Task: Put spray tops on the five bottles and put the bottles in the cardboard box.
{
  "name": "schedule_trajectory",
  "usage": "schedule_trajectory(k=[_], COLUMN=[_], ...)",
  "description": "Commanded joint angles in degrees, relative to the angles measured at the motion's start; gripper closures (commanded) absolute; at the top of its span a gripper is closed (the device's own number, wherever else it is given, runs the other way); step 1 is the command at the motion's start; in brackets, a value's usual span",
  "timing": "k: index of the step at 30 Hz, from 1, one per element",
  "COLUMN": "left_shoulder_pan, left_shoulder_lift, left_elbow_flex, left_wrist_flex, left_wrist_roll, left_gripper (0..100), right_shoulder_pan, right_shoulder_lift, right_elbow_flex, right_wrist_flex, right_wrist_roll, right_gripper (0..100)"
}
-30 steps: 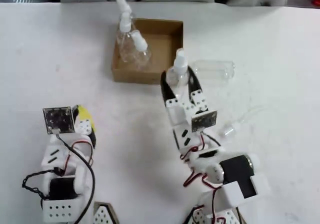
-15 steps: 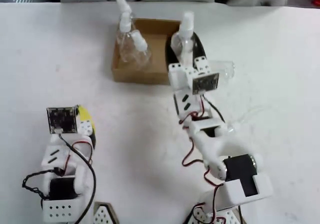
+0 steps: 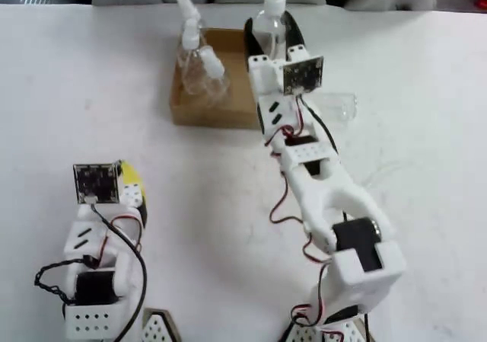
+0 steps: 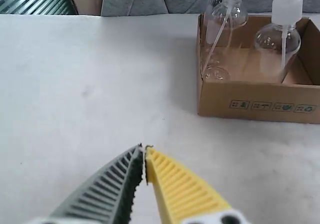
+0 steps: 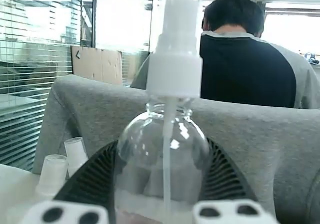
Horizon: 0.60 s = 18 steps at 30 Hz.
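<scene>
Spray-topped bottle [image 5: 162, 156] upright in grip of right hand [image 3: 271, 25], over cardboard box [image 3: 217, 118]

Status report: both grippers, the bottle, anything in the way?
Right gripper shut on capped bottle, raised near far right corner of box. Left gripper shut, empty. Three bottles stand in its left side.

Three bottles [image 3: 199, 68] sit in the cardboard box [image 3: 209, 118]; another bottle [image 3: 342, 106] lies right of it

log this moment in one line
right gripper: shut on bottle with spray top, at cardboard box | left gripper: shut, empty | box: three topped bottles
</scene>
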Motion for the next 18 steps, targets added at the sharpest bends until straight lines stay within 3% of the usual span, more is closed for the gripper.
schedule_trajectory(k=[1, 18], left_shoulder_pan=[0.84, 0.84], left_shoulder_lift=[-0.40, -0.40], left_elbow_flex=[0.00, 0.00], left_wrist_flex=[-0.26, -1.23], left_wrist_roll=[-0.53, -0.62], left_gripper=[98, 98], right_shoulder_pan=[0.84, 2.51], right_shoulder_lift=[5.76, 42.42], right_elbow_flex=[-9.49, -47.30], right_wrist_flex=[0.13, 0.13], right_wrist_roll=[-0.09, -0.44], right_gripper=[98.2, 98.2])
